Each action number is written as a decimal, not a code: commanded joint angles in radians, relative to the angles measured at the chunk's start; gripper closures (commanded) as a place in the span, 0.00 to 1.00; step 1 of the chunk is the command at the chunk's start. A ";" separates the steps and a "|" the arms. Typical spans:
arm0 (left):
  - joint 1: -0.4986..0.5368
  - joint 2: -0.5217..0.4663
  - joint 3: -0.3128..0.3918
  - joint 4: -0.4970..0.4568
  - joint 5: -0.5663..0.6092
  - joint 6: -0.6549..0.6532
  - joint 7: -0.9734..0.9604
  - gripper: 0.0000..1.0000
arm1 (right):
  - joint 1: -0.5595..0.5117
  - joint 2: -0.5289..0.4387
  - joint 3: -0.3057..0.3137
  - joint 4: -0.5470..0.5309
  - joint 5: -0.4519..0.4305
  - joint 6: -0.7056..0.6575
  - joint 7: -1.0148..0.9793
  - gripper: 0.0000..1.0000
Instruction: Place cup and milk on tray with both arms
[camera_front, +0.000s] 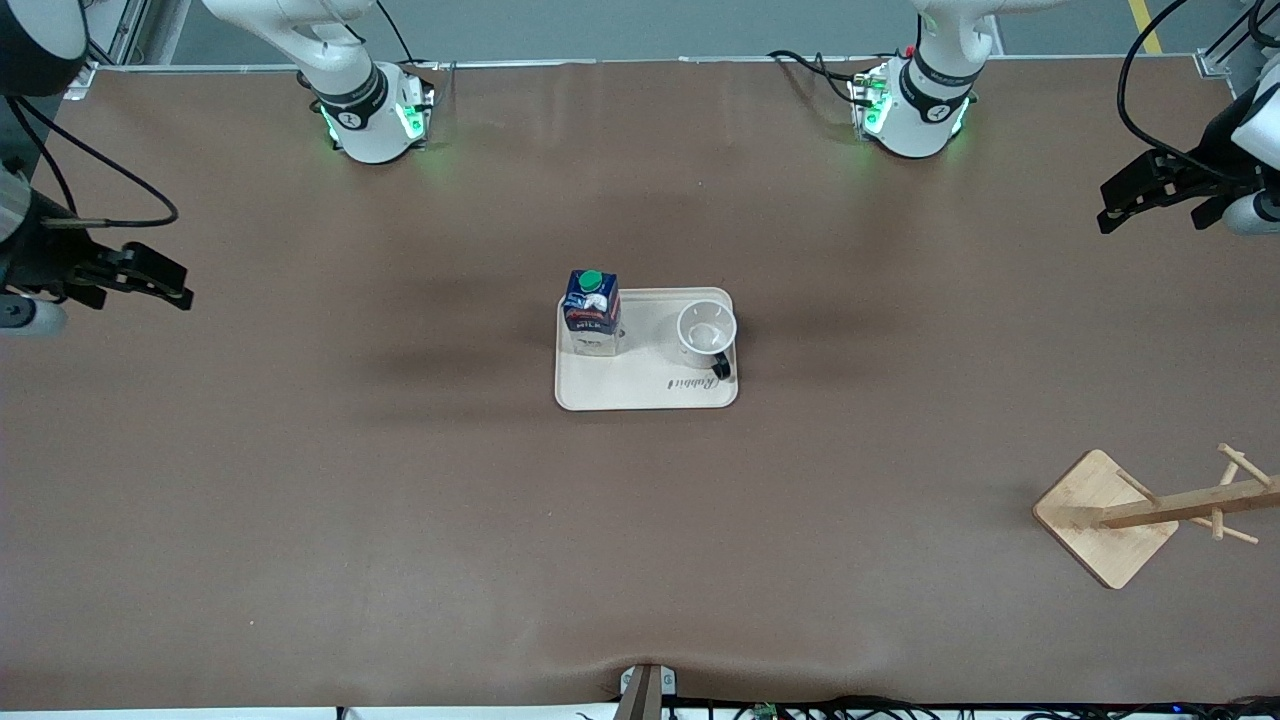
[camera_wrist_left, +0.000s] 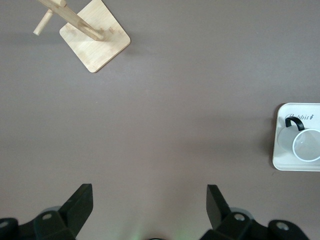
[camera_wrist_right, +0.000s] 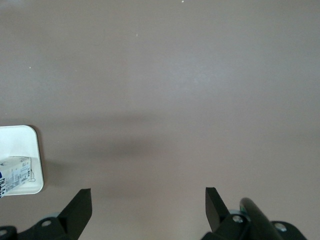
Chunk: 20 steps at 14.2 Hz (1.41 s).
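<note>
The cream tray (camera_front: 640, 385) lies at the table's middle. On it stands the dark-blue milk (camera_front: 590, 312) carton with its green cap, at the corner toward the right arm's end. The white cup (camera_front: 706, 330) stands upright beside it on the tray, black handle toward the front camera. My left gripper (camera_front: 1108, 205) hangs open and empty over bare table at the left arm's end. My right gripper (camera_front: 183, 285) hangs open and empty over bare table at the right arm's end. The left wrist view shows its gripper (camera_wrist_left: 149, 192), the cup (camera_wrist_left: 306, 145) and the tray's edge (camera_wrist_left: 280, 160). The right wrist view shows its gripper (camera_wrist_right: 148, 195), the tray's corner (camera_wrist_right: 25, 140) and the milk (camera_wrist_right: 15, 172).
A wooden mug rack (camera_front: 1105, 515) on a square base stands toward the left arm's end, nearer to the front camera than the tray; it also shows in the left wrist view, rack (camera_wrist_left: 95, 42). Brown tabletop surrounds the tray on all sides.
</note>
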<state>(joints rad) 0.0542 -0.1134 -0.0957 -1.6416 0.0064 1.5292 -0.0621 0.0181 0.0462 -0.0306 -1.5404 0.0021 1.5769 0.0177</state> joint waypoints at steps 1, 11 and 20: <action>0.012 -0.008 -0.009 0.000 -0.016 0.000 0.013 0.00 | -0.050 -0.069 0.015 -0.069 0.015 0.028 -0.103 0.00; 0.015 0.029 -0.007 0.052 -0.006 0.009 0.011 0.00 | -0.050 -0.089 0.023 -0.061 0.016 -0.040 -0.127 0.00; 0.009 0.032 -0.019 0.054 -0.003 0.009 -0.001 0.00 | -0.055 -0.081 0.021 -0.047 0.019 -0.040 -0.119 0.00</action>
<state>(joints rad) 0.0569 -0.0821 -0.1005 -1.6063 0.0064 1.5471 -0.0621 -0.0181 -0.0137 -0.0179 -1.5713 0.0032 1.5291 -0.0988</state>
